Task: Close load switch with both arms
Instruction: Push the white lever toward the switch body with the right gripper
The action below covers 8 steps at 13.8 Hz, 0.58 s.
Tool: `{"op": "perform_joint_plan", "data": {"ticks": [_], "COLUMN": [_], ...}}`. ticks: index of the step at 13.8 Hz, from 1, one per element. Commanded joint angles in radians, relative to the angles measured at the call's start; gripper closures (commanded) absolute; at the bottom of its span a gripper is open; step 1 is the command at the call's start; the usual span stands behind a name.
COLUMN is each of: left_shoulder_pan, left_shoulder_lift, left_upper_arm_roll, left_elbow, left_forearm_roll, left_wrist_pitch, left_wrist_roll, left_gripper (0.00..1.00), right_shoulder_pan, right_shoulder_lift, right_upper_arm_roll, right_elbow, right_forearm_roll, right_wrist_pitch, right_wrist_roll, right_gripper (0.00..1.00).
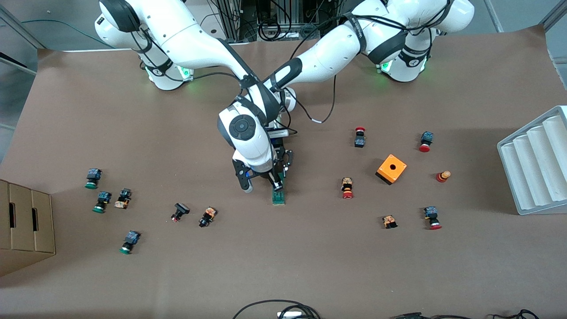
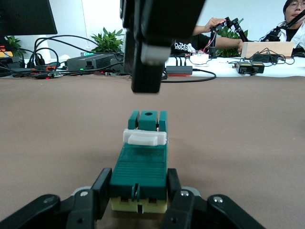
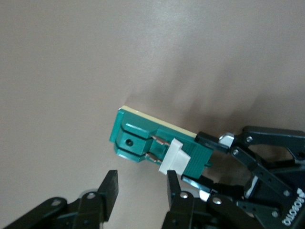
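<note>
Left gripper (image 2: pixel 138 200) clamps the load switch (image 1: pixel 278 195) mid-table, well apart from the orange cube (image 1: pixel 391 169). Right gripper (image 3: pixel 140 193) hovers over its white lever (image 3: pixel 172 157), 2 fingers narrowly parted. Risk: an off-centre push skids the switch.

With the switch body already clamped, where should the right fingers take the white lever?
Across the white lever on the load switch, coming from above: it stands proud of the green top. The left gripper pins the body's end; the right gripper hovers over it.

White jointed arms (image 1: pixel 195 40) with dark grey bands, black cables, green base lights.
</note>
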Motion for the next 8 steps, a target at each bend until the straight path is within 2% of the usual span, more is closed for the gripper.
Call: {"op": "perform_joint_plan", "data": {"ticks": [1, 3, 6, 8], "left_shoulder_pan": [0.002, 0.002, 0.002, 0.002], "left_shoulder_lift": [0.020, 0.020, 0.022, 0.022], "left_upper_arm_roll": [-0.003, -0.003, -0.003, -0.003], "left_elbow": [0.028, 0.028, 0.028, 0.028], "left_forearm_roll": [0.015, 0.015, 0.016, 0.016], "left_wrist_pitch": [-0.009, -0.009, -0.009, -0.009], "left_wrist_roll": [0.016, 0.016, 0.015, 0.015], "left_gripper": [0.46, 0.46, 0.47, 0.47], "right_shoulder_pan": [0.027, 0.028, 0.030, 0.042], "right_shoulder_lift": [-0.032, -0.039, -0.063, -0.063], "right_upper_arm_roll": [-0.001, -0.001, 0.000, 0.000], "right_elbow": [-0.088, -0.128, -0.141, -0.153], "right_forearm_roll": [0.010, 0.010, 0.010, 0.010], "right_wrist_pitch": [0.073, 0.122, 0.114, 0.123], "right_wrist_roll": [0.010, 0.010, 0.015, 0.016], "right_gripper": [0.51, 0.51, 0.53, 0.58]}}
